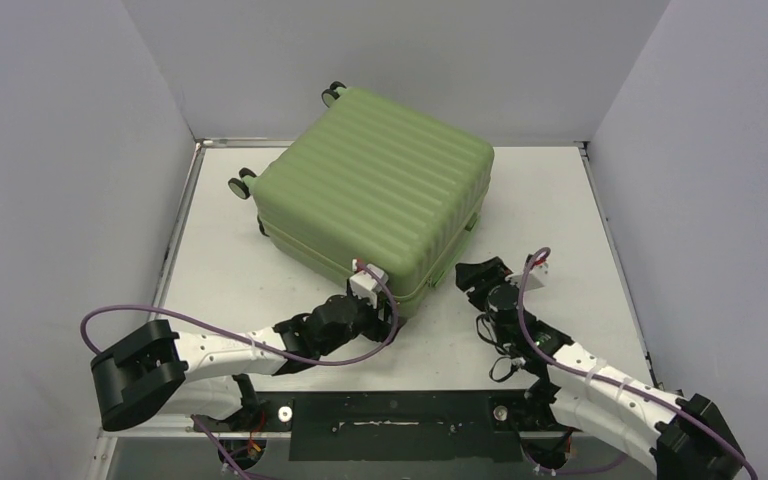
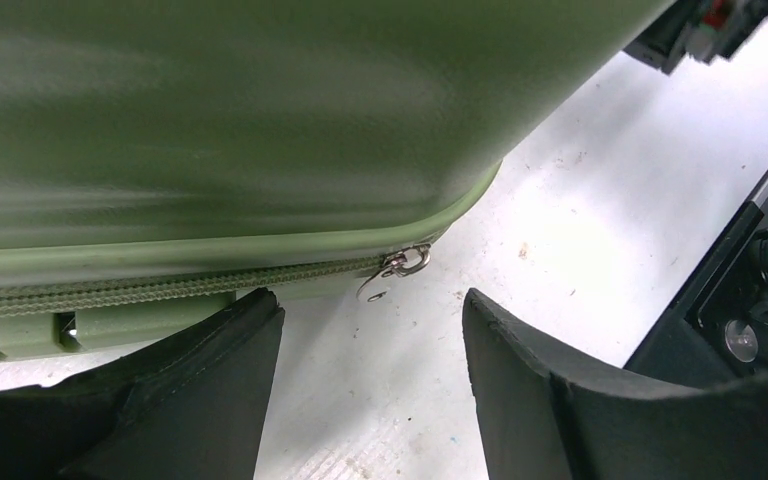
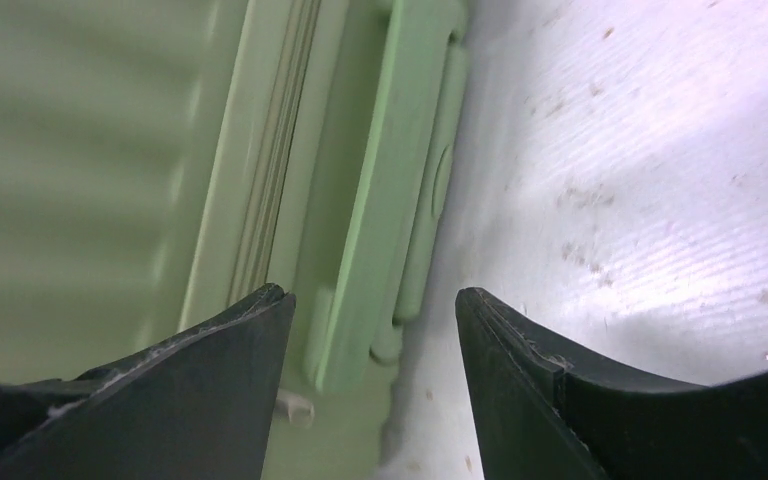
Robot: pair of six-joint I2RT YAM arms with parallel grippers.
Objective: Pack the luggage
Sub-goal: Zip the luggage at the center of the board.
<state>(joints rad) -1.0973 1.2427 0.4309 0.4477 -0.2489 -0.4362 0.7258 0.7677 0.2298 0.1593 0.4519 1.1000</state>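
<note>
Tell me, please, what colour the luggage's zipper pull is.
Silver; the zipper pull on the luggage shows best in the left wrist view.

The luggage (image 1: pixel 380 190) is seen in light green, ribbed in even lines across its shell. Its wheels (image 1: pixel 242 184) are shown black. A silver zip pull (image 2: pixel 395 270) is picked out against the white, speckled table (image 1: pixel 560 200).

white table (image 1: pixel 580 220) with small specks, plain grey walls (image 1: pixel 60 150) on three sides
</note>
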